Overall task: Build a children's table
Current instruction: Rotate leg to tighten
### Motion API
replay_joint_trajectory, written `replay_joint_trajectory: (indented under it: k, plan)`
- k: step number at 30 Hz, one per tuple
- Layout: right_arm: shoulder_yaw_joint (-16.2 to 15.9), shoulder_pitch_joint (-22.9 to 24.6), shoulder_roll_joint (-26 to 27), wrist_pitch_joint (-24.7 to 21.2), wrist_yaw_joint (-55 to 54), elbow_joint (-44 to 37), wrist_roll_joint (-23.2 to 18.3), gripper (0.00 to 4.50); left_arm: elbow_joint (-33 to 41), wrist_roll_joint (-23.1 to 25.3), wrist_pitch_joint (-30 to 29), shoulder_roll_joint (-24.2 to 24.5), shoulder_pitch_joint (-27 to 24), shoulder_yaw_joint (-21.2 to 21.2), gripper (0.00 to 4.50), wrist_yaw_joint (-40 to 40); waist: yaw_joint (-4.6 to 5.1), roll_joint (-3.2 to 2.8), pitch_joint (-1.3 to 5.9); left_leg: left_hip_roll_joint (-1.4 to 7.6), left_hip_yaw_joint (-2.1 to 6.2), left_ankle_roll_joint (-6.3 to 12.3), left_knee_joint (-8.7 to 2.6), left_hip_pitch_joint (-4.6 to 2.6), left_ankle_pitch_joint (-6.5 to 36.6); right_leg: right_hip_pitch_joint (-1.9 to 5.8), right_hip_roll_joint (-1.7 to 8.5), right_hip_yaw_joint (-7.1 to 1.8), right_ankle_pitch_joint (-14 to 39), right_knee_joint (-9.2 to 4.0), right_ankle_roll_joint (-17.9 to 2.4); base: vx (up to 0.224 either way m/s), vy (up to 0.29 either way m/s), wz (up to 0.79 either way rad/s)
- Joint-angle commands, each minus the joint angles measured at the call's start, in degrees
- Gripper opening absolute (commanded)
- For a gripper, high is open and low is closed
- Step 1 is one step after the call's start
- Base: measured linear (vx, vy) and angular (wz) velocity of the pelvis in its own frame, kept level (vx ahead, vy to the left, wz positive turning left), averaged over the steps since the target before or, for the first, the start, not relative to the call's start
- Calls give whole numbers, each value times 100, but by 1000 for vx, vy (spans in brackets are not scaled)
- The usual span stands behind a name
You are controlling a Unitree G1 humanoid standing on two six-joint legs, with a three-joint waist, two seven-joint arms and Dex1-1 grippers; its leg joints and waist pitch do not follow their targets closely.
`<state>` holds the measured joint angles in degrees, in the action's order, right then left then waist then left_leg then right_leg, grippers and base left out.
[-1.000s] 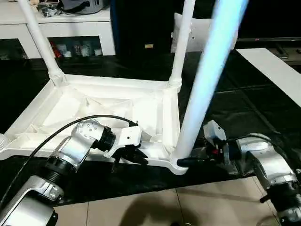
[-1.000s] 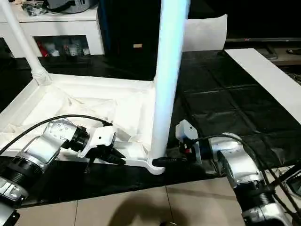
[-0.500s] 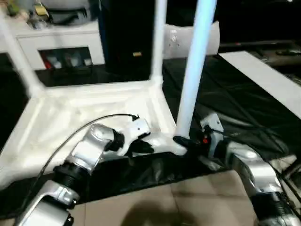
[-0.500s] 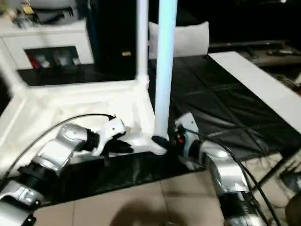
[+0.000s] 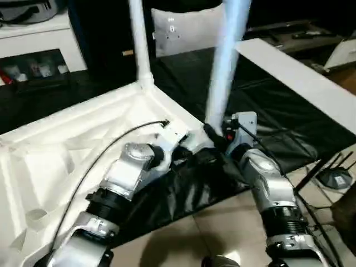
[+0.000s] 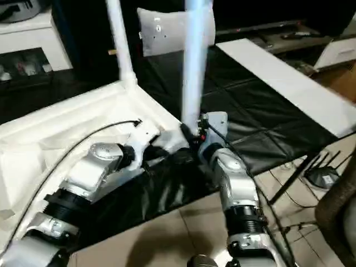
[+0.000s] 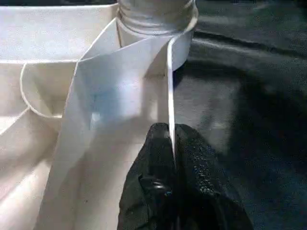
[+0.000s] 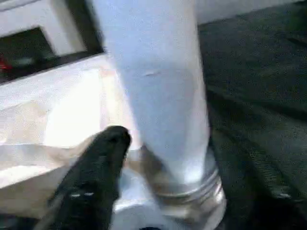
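- Children's table [image 5: 83,139] lies upside down on the black sheet [image 5: 278,111]. From the head views its near right leg [image 5: 225,61] stands upright in the corner socket, long axis up. I judge that turning the table by its rim and this leg is the step in hand.
- Left wrist view: left gripper [image 7: 173,143] is clamped on the thin table rim [image 7: 169,81].
- Right wrist view: right gripper [image 8: 139,158] is at the leg base, one finger [image 8: 98,167] on each side of the leg. Next needs both grippers to let go and move away.

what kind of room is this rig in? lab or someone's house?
Probably a home-style living room, possibly staged. A grey-white cushion leans at the back, a white cabinet with open shelves holding small items stands on the left, and the floor is tiled. The upturned children's table lies on black sheeting, not a bench.
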<state>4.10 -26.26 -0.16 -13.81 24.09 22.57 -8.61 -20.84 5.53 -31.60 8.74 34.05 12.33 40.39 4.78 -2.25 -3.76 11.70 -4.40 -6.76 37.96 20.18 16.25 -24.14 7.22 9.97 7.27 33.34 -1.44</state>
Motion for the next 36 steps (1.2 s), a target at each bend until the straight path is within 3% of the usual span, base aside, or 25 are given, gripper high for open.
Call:
replay_joint_trajectory:
  k: [1, 4, 6, 8, 15, 19, 22, 24, 28, 29, 31, 32, 33, 36]
  plan:
    - [-420, 179, 8, 85, 377, -80, -39, 323, 327, -55, 259, -21, 150, 149, 0, 147, -25, -3, 519, -52, -160, 923, -449, 189, -1053, 540, 112, -250, 701, -189, -1246, 0, 0, 0]
    - [-337, 497, -340, 226, 677, -470, -144, 348, 341, -78, 447, 255, 21, 227, 0, 469, -96, 29, 541, -50, -197, 1141, -442, 164, -1368, 535, 112, -281, 507, -171, -1332, 0, 0, 0]
    - [-298, 572, -426, 246, 767, -570, -191, 379, 347, -92, 481, 330, -9, 248, 0, 562, -158, 39, 542, -41, -228, 1239, -435, 159, -1385, 513, 108, -297, 605, -160, -1322, 0, 0, 0]
    - [-149, 779, -676, 284, 1119, -890, -326, 381, 263, -112, 741, 556, -65, 335, 0, 860, -218, 50, 506, -29, -248, 1263, -446, 148, -1245, 479, 103, -318, 822, -184, -1287, 0, 0, 0]
    - [-161, 1231, -1613, 168, 2168, -1566, -650, 446, -232, -52, 1460, 1163, 11, 556, 0, 1644, -378, 70, 455, -16, -298, 867, -527, 109, -211, 443, 84, -347, 1922, -328, -902, 0, 0, 0]
    - [-169, 1437, -1875, -83, 2395, -1809, -756, 446, -577, 35, 1885, 1296, 176, 514, 0, 1595, -379, 92, 452, -23, -300, 722, -555, 129, 27, 448, 79, -363, 2184, -365, -769, 0, 0, 0]
    - [-182, 1656, -1960, -249, 2413, -2057, -835, 446, -821, -104, 2139, 1360, 324, 360, 0, 1697, -373, 102, 459, -32, -309, 623, -560, 134, 169, 433, 81, -367, 2387, -395, -684, 0, 0, 0]
    - [-148, 1868, -1900, -271, 2277, -2331, -961, 450, -806, -314, 2230, 1437, 369, 200, 55, 1888, -390, 121, 460, -47, -318, 584, -571, 140, 174, 429, 76, -365, 2470, -419, -584, 0, 0, 0]
    - [-6, 2246, -1531, -560, 1738, -2973, -1248, 450, -529, -776, 2331, 1437, 214, -177, 79, 1969, -395, 133, 465, -23, -307, 529, -590, 159, -16, 430, 91, -371, 2302, -393, -616, 0, 0, 0]
    - [-104, 2346, -1464, -950, 1396, -3198, -1082, 450, -295, -994, 1930, 1296, 78, -434, 90, 1705, -377, 175, 463, -13, -300, 508, -602, 181, -5, 438, 73, -360, 2278, -384, -623, 0, 0, 0]
    - [-191, 2423, -1412, -1230, 1197, -3387, -998, 450, -46, -1165, 1646, 1189, -61, -642, 90, 1481, -383, 141, 452, 5, -304, 407, -598, 167, -176, 443, 66, -383, 2083, -333, -716, 0, 0, 0]
    - [-270, 2538, -1324, -1415, 1024, -3627, -960, 450, 306, -1348, 1416, 1062, -279, -883, 90, 1167, -375, 172, 452, -15, -320, 440, -605, 162, -111, 423, 51, -373, 2152, -376, -676, 0, 0, 0]
    - [-286, 2572, -1282, -1409, 980, -3697, -962, 450, 432, -1391, 1384, 1017, -362, -962, 90, 1040, -368, 168, 464, 0, -312, 402, -603, 170, -138, 448, 59, -379, 2084, -326, -702, 0, 0, 0]
    - [-505, 2714, -1175, -1329, 740, -3951, -736, 450, 1159, -1617, 1089, 686, -841, -1391, 90, 335, -351, 190, 433, 9, -330, 352, -624, 173, 184, 420, 66, -356, 2468, -404, -557, 0, 0, 0]
